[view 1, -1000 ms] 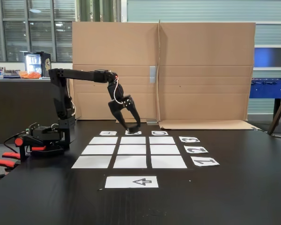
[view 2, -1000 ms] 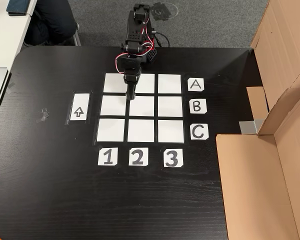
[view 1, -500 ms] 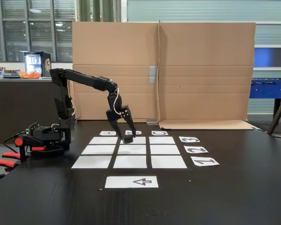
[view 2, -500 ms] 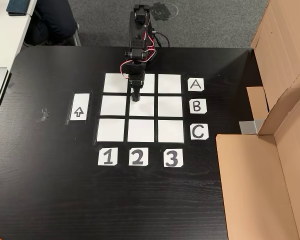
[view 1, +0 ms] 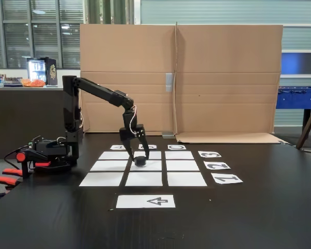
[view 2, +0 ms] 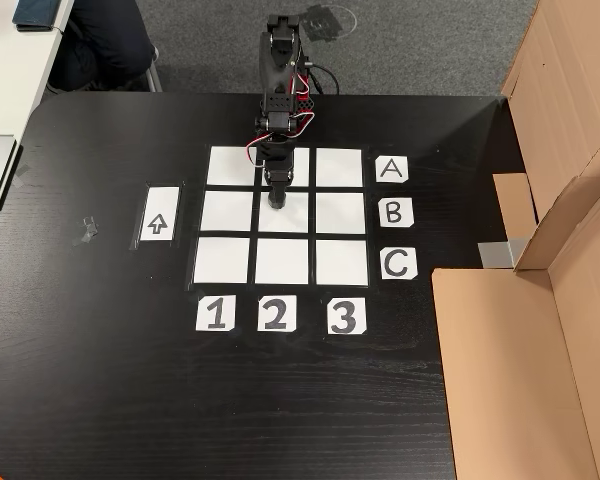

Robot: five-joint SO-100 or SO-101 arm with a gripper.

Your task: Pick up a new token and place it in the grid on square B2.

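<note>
Here, hand (view 1: 140,157) closed, gripping token (view 1: 140,161), on square B2 (view 2: 292,216).

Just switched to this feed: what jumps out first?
The black arm reaching over the white nine-sheet grid, its gripper down at the centre sheet, square B2, with the black token at its fingertips. Behind the table in a fixed view stands a big cardboard screen.

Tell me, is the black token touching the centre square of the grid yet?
Touching. In a fixed view from the side, the token sits flat on square B2 with no gap beneath it, while the gripper still holds it between its fingertips.
</note>
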